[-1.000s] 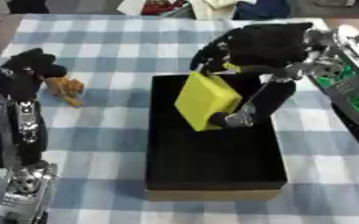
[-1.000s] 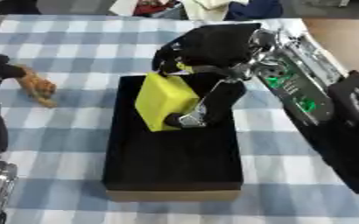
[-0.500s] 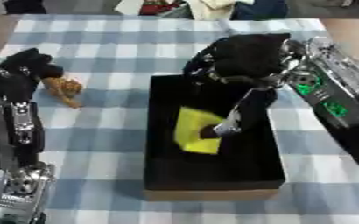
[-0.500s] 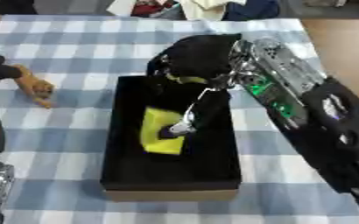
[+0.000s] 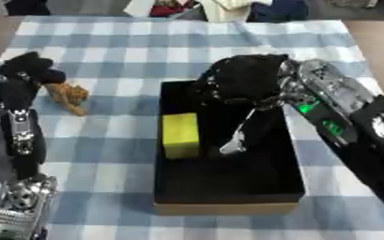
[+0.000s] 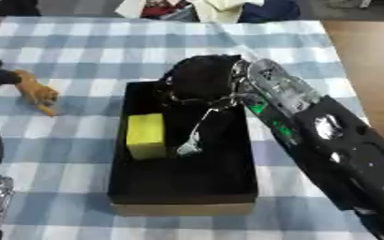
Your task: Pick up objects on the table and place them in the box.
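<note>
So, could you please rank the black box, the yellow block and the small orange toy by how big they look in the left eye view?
1. Black box, by far the largest.
2. Yellow block, lying inside the box against its left wall.
3. Orange toy, on the checked cloth left of the box; it looks only a little smaller than the block, so that ranking is unsure.

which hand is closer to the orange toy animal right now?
Left. The left hand sits just beside the orange toy animal, on its left. The right hand is over the black box, well across the table from the toy.
</note>
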`<state>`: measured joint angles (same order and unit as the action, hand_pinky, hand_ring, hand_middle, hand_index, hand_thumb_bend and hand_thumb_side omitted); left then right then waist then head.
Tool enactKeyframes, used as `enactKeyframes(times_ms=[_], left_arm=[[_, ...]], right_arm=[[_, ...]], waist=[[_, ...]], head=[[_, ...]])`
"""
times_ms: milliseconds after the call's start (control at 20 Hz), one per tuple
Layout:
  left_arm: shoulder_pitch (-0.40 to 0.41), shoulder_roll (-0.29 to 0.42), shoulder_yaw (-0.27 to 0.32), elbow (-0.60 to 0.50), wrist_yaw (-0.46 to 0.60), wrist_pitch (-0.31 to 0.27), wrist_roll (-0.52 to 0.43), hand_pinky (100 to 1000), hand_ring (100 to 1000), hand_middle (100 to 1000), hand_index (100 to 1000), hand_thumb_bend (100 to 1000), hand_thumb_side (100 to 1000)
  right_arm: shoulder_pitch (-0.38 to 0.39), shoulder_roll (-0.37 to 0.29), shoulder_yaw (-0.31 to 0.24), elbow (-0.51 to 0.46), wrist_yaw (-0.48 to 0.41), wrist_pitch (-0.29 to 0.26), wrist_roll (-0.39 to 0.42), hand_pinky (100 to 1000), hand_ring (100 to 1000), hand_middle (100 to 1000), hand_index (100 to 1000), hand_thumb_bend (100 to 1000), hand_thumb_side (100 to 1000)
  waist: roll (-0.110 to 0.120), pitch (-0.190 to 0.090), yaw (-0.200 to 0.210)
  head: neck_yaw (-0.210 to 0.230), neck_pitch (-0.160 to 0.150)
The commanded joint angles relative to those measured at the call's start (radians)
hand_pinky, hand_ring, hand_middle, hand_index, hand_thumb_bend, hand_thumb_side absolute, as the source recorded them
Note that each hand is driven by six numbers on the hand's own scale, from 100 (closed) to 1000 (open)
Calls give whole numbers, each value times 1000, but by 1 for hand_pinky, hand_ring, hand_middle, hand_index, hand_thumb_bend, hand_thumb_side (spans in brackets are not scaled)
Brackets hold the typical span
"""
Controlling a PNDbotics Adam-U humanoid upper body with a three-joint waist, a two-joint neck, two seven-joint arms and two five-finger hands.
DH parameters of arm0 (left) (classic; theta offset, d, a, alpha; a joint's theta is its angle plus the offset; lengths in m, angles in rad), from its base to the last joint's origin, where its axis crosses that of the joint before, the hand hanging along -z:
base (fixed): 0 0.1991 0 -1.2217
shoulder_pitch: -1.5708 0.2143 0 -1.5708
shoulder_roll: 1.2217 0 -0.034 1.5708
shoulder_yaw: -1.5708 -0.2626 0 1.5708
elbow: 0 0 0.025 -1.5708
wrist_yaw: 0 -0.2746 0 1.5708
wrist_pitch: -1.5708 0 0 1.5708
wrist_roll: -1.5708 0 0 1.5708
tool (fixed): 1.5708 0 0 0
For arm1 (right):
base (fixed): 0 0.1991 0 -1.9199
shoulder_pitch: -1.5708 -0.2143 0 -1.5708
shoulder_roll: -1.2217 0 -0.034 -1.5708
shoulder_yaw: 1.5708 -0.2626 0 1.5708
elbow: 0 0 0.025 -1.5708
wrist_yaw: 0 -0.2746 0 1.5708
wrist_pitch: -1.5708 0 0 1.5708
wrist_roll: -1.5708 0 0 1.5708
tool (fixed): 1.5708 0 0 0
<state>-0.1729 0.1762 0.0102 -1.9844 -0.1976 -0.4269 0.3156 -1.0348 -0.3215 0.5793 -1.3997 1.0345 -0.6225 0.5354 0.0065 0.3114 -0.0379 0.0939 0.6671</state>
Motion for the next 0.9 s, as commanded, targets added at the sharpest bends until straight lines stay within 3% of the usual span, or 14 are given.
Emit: enactKeyframes(times_ms=[50,450,750,900], left_arm=[[-9,12,0,-16,3,1,-4,598,583,604,760,174,805],[-9,15,1,-16,5,2,-7,598,583,605,760,173,804],[-8,17,3,-16,4,3,-5,598,584,605,760,173,803],[-7,17,3,-16,4,3,-5,598,584,605,760,173,803]], right_arm=[[-21,-7,-12,-20,12,-282,256,790,842,834,745,557,1000],[-48,-42,-39,-73,-61,-261,244,798,850,848,757,510,1000],[-53,-93,-89,-115,-239,-227,324,914,978,925,789,508,1000],[-52,-112,-109,-138,-312,-200,364,937,993,929,791,479,1000]], waist=[[2,-22,-1],[1,-25,-7],[0,-27,-13],[0,-28,-15]], head=[[0,-6],[7,-6],[15,-5],[18,-7]])
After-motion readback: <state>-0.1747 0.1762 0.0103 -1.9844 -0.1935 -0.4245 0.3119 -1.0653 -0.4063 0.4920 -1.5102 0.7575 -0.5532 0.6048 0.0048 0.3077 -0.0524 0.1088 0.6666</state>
